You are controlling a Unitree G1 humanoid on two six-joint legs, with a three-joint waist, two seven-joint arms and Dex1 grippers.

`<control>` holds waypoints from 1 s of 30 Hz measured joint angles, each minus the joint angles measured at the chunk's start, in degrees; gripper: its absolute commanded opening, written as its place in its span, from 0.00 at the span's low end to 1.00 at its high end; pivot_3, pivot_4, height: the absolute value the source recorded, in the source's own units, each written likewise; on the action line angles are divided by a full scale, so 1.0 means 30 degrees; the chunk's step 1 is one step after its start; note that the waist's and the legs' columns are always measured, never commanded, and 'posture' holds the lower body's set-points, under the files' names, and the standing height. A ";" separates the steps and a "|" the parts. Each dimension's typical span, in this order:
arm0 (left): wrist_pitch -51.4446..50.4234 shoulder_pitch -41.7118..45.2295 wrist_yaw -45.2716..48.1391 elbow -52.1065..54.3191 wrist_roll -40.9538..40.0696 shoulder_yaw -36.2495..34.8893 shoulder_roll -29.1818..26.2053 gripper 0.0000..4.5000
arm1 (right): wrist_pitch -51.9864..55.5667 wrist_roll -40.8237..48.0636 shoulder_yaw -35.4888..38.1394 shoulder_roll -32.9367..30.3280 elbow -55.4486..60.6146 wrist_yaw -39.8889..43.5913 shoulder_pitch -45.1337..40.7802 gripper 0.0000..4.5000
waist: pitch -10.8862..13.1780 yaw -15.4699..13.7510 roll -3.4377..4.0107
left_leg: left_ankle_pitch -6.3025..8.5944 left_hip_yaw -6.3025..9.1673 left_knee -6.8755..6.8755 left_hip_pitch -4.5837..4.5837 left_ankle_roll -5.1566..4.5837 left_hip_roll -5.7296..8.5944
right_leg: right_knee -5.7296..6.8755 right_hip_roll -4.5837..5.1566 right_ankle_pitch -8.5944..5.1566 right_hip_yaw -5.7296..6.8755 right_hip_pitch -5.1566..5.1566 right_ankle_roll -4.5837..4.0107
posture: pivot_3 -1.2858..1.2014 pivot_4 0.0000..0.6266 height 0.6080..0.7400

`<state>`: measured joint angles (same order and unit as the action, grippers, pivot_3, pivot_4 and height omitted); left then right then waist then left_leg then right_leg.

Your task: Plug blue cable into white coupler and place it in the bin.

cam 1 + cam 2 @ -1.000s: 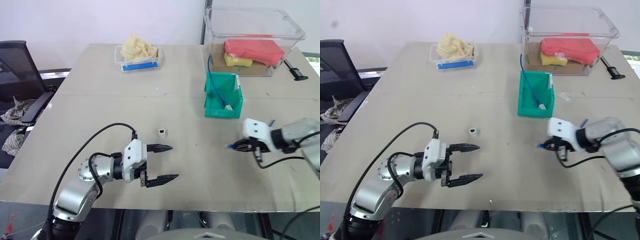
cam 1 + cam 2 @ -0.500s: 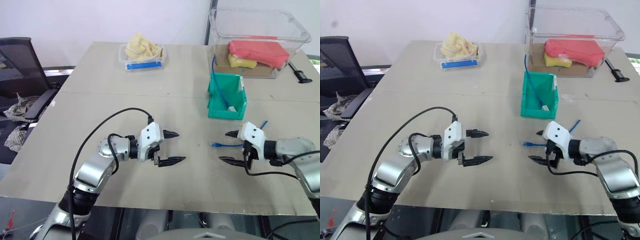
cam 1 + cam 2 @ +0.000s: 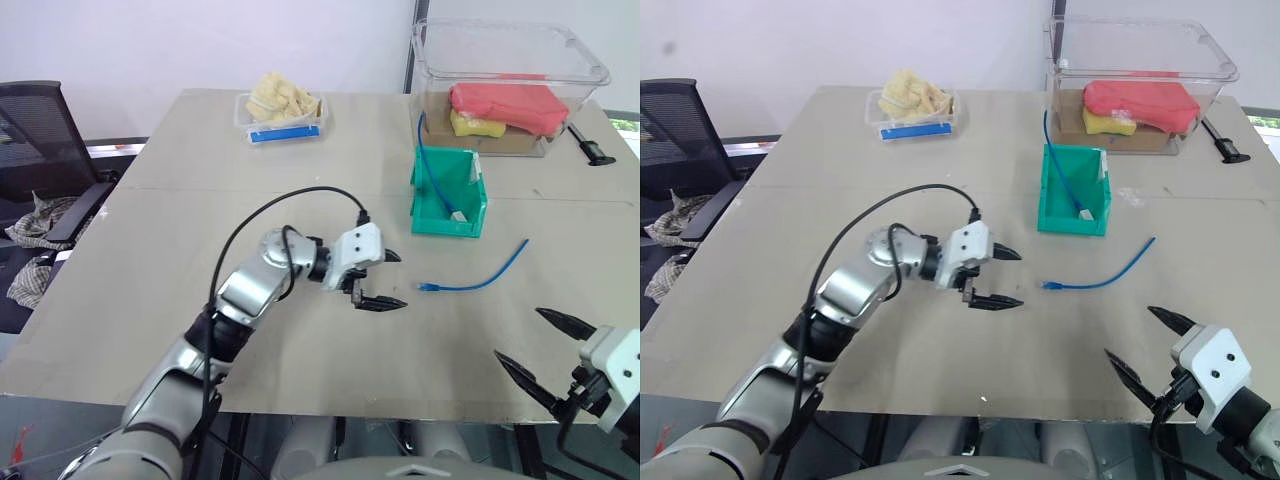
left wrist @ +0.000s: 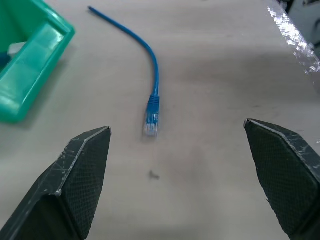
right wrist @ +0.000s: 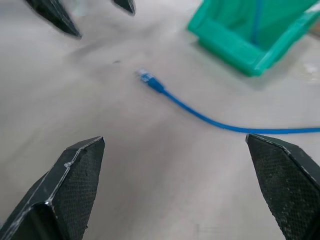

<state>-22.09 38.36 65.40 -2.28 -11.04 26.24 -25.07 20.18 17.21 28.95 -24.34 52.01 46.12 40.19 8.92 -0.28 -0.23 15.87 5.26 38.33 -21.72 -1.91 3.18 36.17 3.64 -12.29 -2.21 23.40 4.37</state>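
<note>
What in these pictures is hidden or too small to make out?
Head views: the white piece inside the bin, too small to identify.
Left wrist view: most of the bin, cut off by the picture's edge.
Right wrist view: the far end of the blue cable, cut off by the edge.

The left end effector (image 4: 180, 150) has its fingers spread wide over the table (image 4: 225, 90). The blue cable (image 4: 151, 60) lies ahead between them, clear plug nearest. The bin (image 4: 30, 65) sits beyond the one finger.
</note>
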 measured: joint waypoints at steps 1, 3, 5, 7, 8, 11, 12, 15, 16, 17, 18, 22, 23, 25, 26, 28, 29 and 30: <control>0.0091 0.0417 0.0080 -0.0653 0.0328 0.0315 0.0282 0.98 | -0.0136 -0.0205 -0.0197 0.0093 0.0137 -0.0280 0.0265 0.99 | 0.0000 -0.0009 0.0000 | 0.0000 0.0000 -0.0001 -0.0003 0.0000 0.0002 | 0.0001 0.0000 -0.0002 0.0002 0.0002 0.0001 | 0.52 0.24 1.00; 0.0184 0.1199 0.0086 -0.1848 0.1019 0.0701 0.0966 0.98 | -0.0186 -0.0492 -0.0746 0.0228 0.0454 -0.0714 0.0683 0.99 | 0.0004 -0.0058 -0.0006 | -0.0001 0.0005 0.0000 -0.0019 0.0001 0.0004 | 0.0000 -0.0002 -0.0004 0.0007 0.0016 0.0002 | 0.52 0.24 1.00; 0.0237 0.1666 0.0040 -0.2420 0.1358 0.0956 0.1326 0.98 | -0.0204 -0.0600 -0.1054 0.0283 0.0605 -0.0978 0.0767 0.99 | 0.0006 -0.0068 -0.0010 | -0.0001 -0.0005 0.0000 -0.0021 0.0002 0.0002 | -0.0009 -0.0002 -0.0005 -0.0002 0.0020 0.0005 | 0.52 0.24 1.00; 0.0779 0.2483 0.0349 -0.3562 0.2194 0.1669 0.1842 0.98 | -0.0244 -0.0998 -0.1486 0.0617 0.1000 -0.1680 0.1390 0.99 | 0.0006 -0.0133 -0.0008 | -0.0001 -0.0014 -0.0004 -0.0031 0.0003 0.0005 | -0.0006 0.0000 -0.0013 -0.0014 0.0033 0.0015 | 0.52 0.24 1.00; 0.0864 0.2513 0.0388 -0.3650 0.2257 0.1731 0.1861 0.92 | -0.0246 -0.1027 -0.1540 0.0644 0.1075 -0.1744 0.1455 1.00 | 0.0005 -0.0141 -0.0006 | 0.0000 -0.0018 -0.0006 -0.0033 0.0003 0.0004 | -0.0007 0.0003 -0.0015 -0.0017 0.0039 0.0017 | 0.52 0.24 1.00; 0.1461 0.2556 0.0881 -0.4264 0.2706 0.2094 0.2217 0.84 | -0.0179 -0.1245 -0.2083 0.0739 0.1495 -0.2223 0.2189 1.00 | 0.0007 -0.0141 -0.0008 | 0.0002 -0.0017 -0.0007 -0.0042 -0.0001 0.0003 | -0.0009 0.0006 -0.0017 -0.0017 0.0042 0.0019 | 0.52 0.24 1.00; 0.1819 0.2555 0.1002 -0.4474 0.2988 0.2237 0.2258 0.84 | -0.0173 -0.1307 -0.2219 0.0740 0.1588 -0.2318 0.2467 1.00 | 0.0008 -0.0143 -0.0011 | 0.0002 -0.0016 -0.0006 -0.0042 -0.0001 0.0003 | -0.0010 0.0006 -0.0018 -0.0015 0.0042 0.0019 | 0.52 0.24 1.00; 0.2430 0.2557 0.1048 -0.4954 0.3439 0.2351 0.2418 0.84 | -0.0181 -0.1341 -0.2284 0.0778 0.1743 -0.2639 0.2813 1.00 | 0.0008 -0.0140 -0.0011 | 0.0004 -0.0019 -0.0006 -0.0042 -0.0005 0.0001 | -0.0010 0.0007 -0.0018 -0.0019 0.0041 0.0021 | 0.52 0.24 1.00; 0.2656 0.2556 0.1063 -0.5088 0.3650 0.2363 0.2544 0.79 | -0.0206 -0.1348 -0.2362 0.0778 0.1798 -0.2699 0.2978 1.00 | 0.0009 -0.0145 -0.0013 | 0.0005 -0.0016 -0.0005 -0.0042 -0.0006 0.0001 | -0.0010 0.0007 -0.0018 -0.0017 0.0041 0.0021 | 0.52 0.24 1.00; 0.2678 0.2555 0.1066 -0.5098 0.3668 0.2364 0.2558 0.75 | -0.0211 -0.1349 -0.2383 0.0778 0.1800 -0.2711 0.2998 1.00 | 0.0009 -0.0145 -0.0012 | 0.0005 -0.0017 -0.0005 -0.0041 -0.0007 0.0001 | -0.0010 0.0008 -0.0019 -0.0017 0.0040 0.0021 | 0.52 0.24 1.00; 0.2909 0.2556 0.1088 -0.5190 0.3824 0.2365 0.2655 0.67 | -0.0357 -0.1414 -0.2421 0.0770 0.1799 -0.2740 0.3237 1.00 | 0.0009 -0.0145 -0.0012 | 0.0006 -0.0017 -0.0004 -0.0042 -0.0007 0.0001 | -0.0010 0.0007 -0.0019 -0.0017 0.0040 0.0022 | 0.52 0.24 1.00; 0.3098 0.2552 0.1194 -0.5521 0.4049 0.2364 0.2730 0.31 | -0.0729 -0.1506 -0.2425 0.0770 0.1780 -0.2781 0.3528 1.00 | 0.0010 -0.0131 -0.0014 | 0.0006 -0.0019 -0.0004 -0.0041 -0.0009 0.0000 | -0.0010 0.0006 -0.0020 -0.0018 0.0041 0.0024 | 0.52 0.24 1.00; 0.3148 0.2552 0.1199 -0.5533 0.4058 0.2363 0.2737 0.23 | -0.0796 -0.1507 -0.2424 0.0768 0.1769 -0.2783 0.3539 1.00 | 0.0010 -0.0136 -0.0014 | 0.0006 -0.0018 -0.0004 -0.0041 -0.0009 0.0000 | -0.0010 0.0006 -0.0020 -0.0017 0.0041 0.0024 | 0.52 0.24 1.00; 0.3229 0.2552 0.1206 -0.5561 0.4169 0.2363 0.2768 0.01 | -0.0992 -0.1521 -0.2424 0.0734 0.1646 -0.2790 0.3531 1.00 | 0.0010 -0.0140 -0.0014 | 0.0006 -0.0019 -0.0004 -0.0041 -0.0009 0.0000 | -0.0010 0.0007 -0.0020 -0.0017 0.0041 0.0024 | 0.52 0.24 1.00; 0.3223 0.2536 0.1217 -0.5572 0.4251 0.2361 0.2758 0.01 | -0.1045 -0.1480 -0.2413 0.0564 0.1314 -0.2736 0.3319 1.00 | 0.0012 -0.0129 -0.0019 | 0.0006 -0.0021 -0.0004 -0.0040 -0.0009 0.0000 | -0.0010 0.0006 -0.0019 -0.0017 0.0039 0.0024 | 0.52 0.24 1.00; 0.3225 0.2528 0.1221 -0.5569 0.4357 0.2357 0.2760 0.01 | -0.1049 -0.1305 -0.2324 0.0260 0.0902 -0.2565 0.2980 1.00 | 0.0012 -0.0127 -0.0019 | 0.0007 -0.0027 -0.0002 -0.0040 -0.0010 0.0002 | -0.0010 0.0007 -0.0019 -0.0021 0.0040 0.0024 | 0.52 0.24 1.00; 0.3223 0.2523 0.1229 -0.5569 0.4373 0.2355 0.2764 0.01 | -0.1058 -0.0967 -0.1916 -0.0183 0.0553 -0.2304 0.2601 1.00 | 0.0012 -0.0129 -0.0019 | 0.0006 -0.0031 -0.0001 -0.0039 -0.0011 0.0002 | -0.0010 0.0008 -0.0018 -0.0025 0.0038 0.0023 | 0.52 0.24 1.00; 0.3223 0.2514 0.1231 -0.5569 0.4380 0.2351 0.2748 0.01 | -0.1055 -0.0612 -0.1540 -0.0512 0.0298 -0.2081 0.2333 1.00 | 0.0013 -0.0136 -0.0020 | 0.0007 -0.0030 0.0000 -0.0038 -0.0011 0.0002 | -0.0010 0.0007 -0.0018 -0.0024 0.0038 0.0022 | 0.52 0.24 1.00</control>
<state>-12.42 45.91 69.09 -18.99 2.10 33.29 -16.82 17.01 15.37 24.33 -25.87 52.91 39.88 47.19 8.96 -0.69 -0.29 15.89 5.17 38.32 -21.84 -1.94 3.19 36.14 3.66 -12.35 -2.28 23.52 4.44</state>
